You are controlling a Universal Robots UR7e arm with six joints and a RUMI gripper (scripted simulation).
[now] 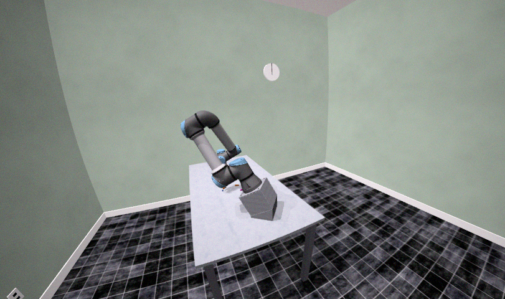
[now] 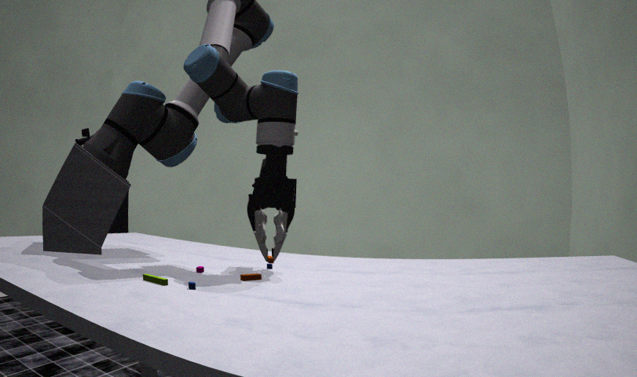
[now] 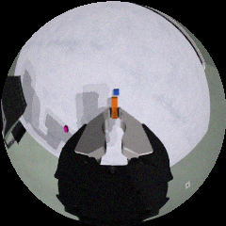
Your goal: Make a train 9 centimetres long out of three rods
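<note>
Orange rod gripped, low over table, near blue rod

White table, everything on or over it. Grey arm bent over it, tool end pointing down. Gripper: narrow, closed on an orange rod. Lime rod lying flat on the arm-base side of the group. Held orange rod: sticks out past the fingertips, its end just beside the far blue rod; whether it touches the table, can't tell. Loose orange rod flat, apart from the held one. Magenta rod on the table, between lime and held orange in the exterior view. Far blue rod on the table, roughly in line with the held rod in the wrist view, small gap. Near blue rod on the table, between lime and loose orange. No three-rod train formed.
</note>
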